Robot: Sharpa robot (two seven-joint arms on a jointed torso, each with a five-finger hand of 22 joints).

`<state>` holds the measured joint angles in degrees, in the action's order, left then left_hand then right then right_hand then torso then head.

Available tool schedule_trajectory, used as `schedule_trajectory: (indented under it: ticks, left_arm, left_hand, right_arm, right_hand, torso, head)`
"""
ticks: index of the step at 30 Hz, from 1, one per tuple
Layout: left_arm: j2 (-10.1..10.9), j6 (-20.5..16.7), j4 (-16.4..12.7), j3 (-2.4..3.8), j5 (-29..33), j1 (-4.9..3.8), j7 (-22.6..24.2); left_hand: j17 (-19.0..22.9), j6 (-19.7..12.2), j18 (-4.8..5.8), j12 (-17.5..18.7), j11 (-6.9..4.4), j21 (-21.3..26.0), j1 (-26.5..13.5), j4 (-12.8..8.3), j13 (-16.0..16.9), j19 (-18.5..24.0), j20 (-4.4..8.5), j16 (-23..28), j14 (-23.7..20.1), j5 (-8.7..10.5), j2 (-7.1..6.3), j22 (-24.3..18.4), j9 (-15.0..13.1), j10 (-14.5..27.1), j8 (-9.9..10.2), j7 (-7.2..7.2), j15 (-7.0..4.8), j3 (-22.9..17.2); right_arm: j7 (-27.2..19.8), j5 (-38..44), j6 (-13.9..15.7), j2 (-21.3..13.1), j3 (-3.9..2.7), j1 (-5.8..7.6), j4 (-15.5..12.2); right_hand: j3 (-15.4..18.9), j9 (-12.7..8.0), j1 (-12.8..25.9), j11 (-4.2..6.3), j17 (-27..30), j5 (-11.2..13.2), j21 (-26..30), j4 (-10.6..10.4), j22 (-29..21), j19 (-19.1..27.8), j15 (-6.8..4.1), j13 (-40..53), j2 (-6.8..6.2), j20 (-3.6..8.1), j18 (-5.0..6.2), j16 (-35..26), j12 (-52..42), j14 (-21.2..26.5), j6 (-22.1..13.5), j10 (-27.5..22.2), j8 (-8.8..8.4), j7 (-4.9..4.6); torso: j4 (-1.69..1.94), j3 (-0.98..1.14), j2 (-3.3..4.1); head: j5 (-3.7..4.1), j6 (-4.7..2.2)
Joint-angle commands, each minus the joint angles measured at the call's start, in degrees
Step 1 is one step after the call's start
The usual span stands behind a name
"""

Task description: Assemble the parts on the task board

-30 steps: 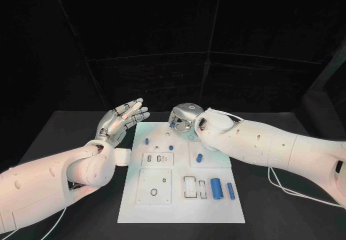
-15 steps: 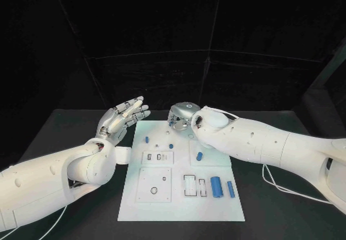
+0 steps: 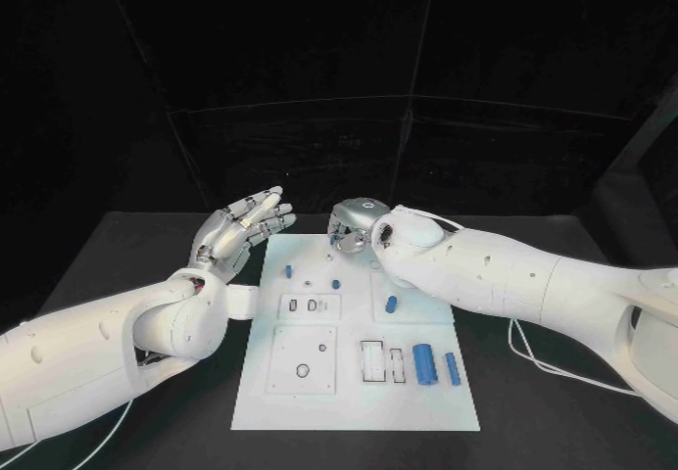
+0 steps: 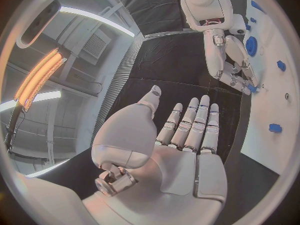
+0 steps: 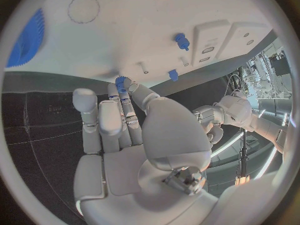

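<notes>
The white task board (image 3: 354,403) lies lengthwise in the middle of the table. My right hand (image 3: 357,227) hovers over its far edge, fingertips pointing down, and pinches a small blue part (image 5: 120,81) just above the board (image 5: 125,20). My left hand (image 3: 240,231) is raised off the board's far left corner, open and flat, holding nothing. The left wrist view shows that palm (image 4: 169,150) bare, with the right hand (image 4: 228,55) and its blue part (image 4: 250,87) beyond it.
Loose blue parts lie on the board: a small peg (image 3: 288,271), another (image 3: 335,285), one mid-board (image 3: 390,306), and two cylinders (image 3: 422,366) (image 3: 453,369) near the right edge. A blue toothed disc (image 5: 28,40) lies close to the right hand. Black table surrounds the board.
My right hand and forearm have shifted slightly left and farther over the board's far edge, still pinching the blue part. The left hand has barely moved.
</notes>
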<state>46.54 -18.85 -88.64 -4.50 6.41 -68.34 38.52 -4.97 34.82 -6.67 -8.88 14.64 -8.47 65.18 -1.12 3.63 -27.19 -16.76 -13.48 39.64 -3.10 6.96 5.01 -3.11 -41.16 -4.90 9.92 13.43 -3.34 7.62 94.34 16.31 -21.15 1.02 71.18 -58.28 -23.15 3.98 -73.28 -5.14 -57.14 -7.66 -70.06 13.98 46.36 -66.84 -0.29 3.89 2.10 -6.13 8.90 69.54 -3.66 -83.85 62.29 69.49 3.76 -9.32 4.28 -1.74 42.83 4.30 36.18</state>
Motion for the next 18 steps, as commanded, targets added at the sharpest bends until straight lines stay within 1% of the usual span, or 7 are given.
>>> schedule_trajectory:
  ticks: [1,6,9,12,13,15,18]
  left_arm:
    - [-0.1,0.9,-0.1,0.06,-0.1,-0.12,2.6]
    - [-0.1,1.0,-0.1,0.06,-0.1,-0.15,2.5]
    - [-0.1,1.0,-0.1,0.06,-0.1,-0.15,2.5]
    - [-0.1,1.0,0.0,0.06,-0.1,-0.16,2.4]
    - [-0.1,1.0,0.0,0.06,-0.1,-0.16,2.4]
    - [0.0,1.1,0.0,0.06,-0.1,-0.17,2.4]
    - [0.1,1.1,0.0,0.06,-0.1,-0.17,2.3]
  left_hand:
    - [0.1,0.3,-0.64,-0.1,0.19,-0.3,-0.4,-0.2,0.0,-0.5,0.05,0.1,0.4,-0.10,0.04,0.0,0.0,-0.3,-0.2,7.16,-0.08,-0.1]
    - [0.1,0.3,-0.64,-0.1,0.19,-0.3,-0.4,-0.2,0.0,-0.5,0.05,0.1,0.4,-0.10,0.04,0.0,0.0,-0.3,-0.2,7.16,-0.08,-0.1]
    - [0.1,0.3,-0.64,-0.1,0.19,-0.3,-0.4,-0.2,0.0,-0.5,0.05,0.1,0.4,-0.10,0.04,0.0,0.0,-0.3,-0.2,7.16,-0.08,-0.1]
    - [0.1,0.3,-0.64,-0.1,0.19,-0.3,-0.4,-0.2,0.0,-0.5,0.05,0.1,0.4,-0.10,0.04,0.0,0.0,-0.3,-0.2,7.16,-0.08,-0.1]
    - [0.1,0.3,-0.64,-0.1,0.19,-0.3,-0.4,-0.2,0.0,-0.5,0.05,0.2,0.4,-0.10,0.04,0.0,0.0,-0.3,-0.2,7.16,-0.08,-0.1]
    - [0.1,0.1,-0.65,-0.1,0.19,-0.3,-0.4,-0.3,0.0,-0.5,0.05,0.2,0.4,-0.10,0.05,0.0,0.0,-0.3,-0.2,7.16,-0.08,-0.1]
    - [0.1,0.1,-0.65,-0.1,0.19,-0.3,-0.4,-0.3,0.0,-0.5,0.05,0.2,0.4,-0.10,0.05,0.0,0.0,-0.3,-0.2,7.16,-0.08,-0.1]
  right_arm:
    - [0.8,0.1,-0.8,0.2,-0.03,0.12,0.3]
    - [0.7,0.0,-1.6,0.4,-0.03,0.12,0.4]
    - [0.7,0.0,-2.0,0.5,-0.03,0.12,0.5]
    - [0.8,0.0,-1.7,0.4,-0.03,0.12,0.7]
    - [0.8,-0.1,-1.1,0.3,-0.03,0.12,0.6]
    - [0.9,-0.1,0.2,-0.2,-0.03,0.12,0.2]
    - [0.8,-0.3,1.9,-1.6,-0.04,0.12,-1.1]
  right_hand:
    - [-0.4,0.0,-0.2,-0.03,0.1,-0.1,-0.1,-0.1,-0.2,0.4,0.44,0.0,-0.70,-0.02,-0.62,-0.1,0.0,-0.9,-0.6,-0.7,-0.04,-0.07]
    - [-0.8,-0.1,0.1,-0.12,0.3,0.0,-0.1,-0.3,-0.2,0.6,0.51,0.0,-1.10,-0.09,-0.61,-0.1,0.0,-0.9,-0.9,-1.0,-0.08,-0.13]
    - [-1.2,-0.2,0.6,-0.38,0.8,0.1,0.0,-0.8,-0.6,0.9,0.76,-0.2,-1.89,-0.26,-0.57,-0.4,0.2,-0.7,-2.0,-2.1,-0.26,-0.40]
    - [-1.4,-0.4,1.5,-1.20,2.9,0.2,1.2,-1.7,-2.8,2.3,1.43,-0.4,-3.36,-0.80,-0.21,-1.9,0.2,-0.1,-4.9,-5.6,-0.36,-1.03]
    - [-0.8,-0.5,1.9,-1.72,4.2,0.7,2.4,-2.2,-5.0,3.7,1.88,-0.4,-4.53,-1.18,0.18,-2.8,0.2,0.3,-8.2,-8.8,-0.31,-1.30]
    - [0.1,-0.3,1.5,-1.96,6.1,1.1,3.9,-2.6,-7.5,5.2,2.05,-0.3,-5.26,-1.49,0.64,-4.3,0.1,0.8,-10.1,-11.7,-0.26,-1.29]
    - [1.6,-0.3,0.9,-2.06,7.2,1.3,4.9,-3.4,-8.9,5.9,2.16,-0.3,-5.89,-1.63,0.87,-5.1,-0.2,1.0,-12.0,-14.1,-0.22,-1.31]
  torso:
    - [0.02,-0.01,0.02]
    - [0.08,-0.04,0.07]
    - [0.00,-0.03,0.03]
    - [-0.03,-0.03,0.02]
    - [-0.03,-0.03,0.02]
    - [-0.04,-0.01,0.02]
    - [-0.12,0.05,0.01]
  head:
    - [0.06,0.07]
    - [0.08,0.14]
    - [0.01,0.24]
    - [-0.02,0.23]
    - [-0.02,0.23]
    - [-0.02,0.17]
    - [-0.09,0.09]
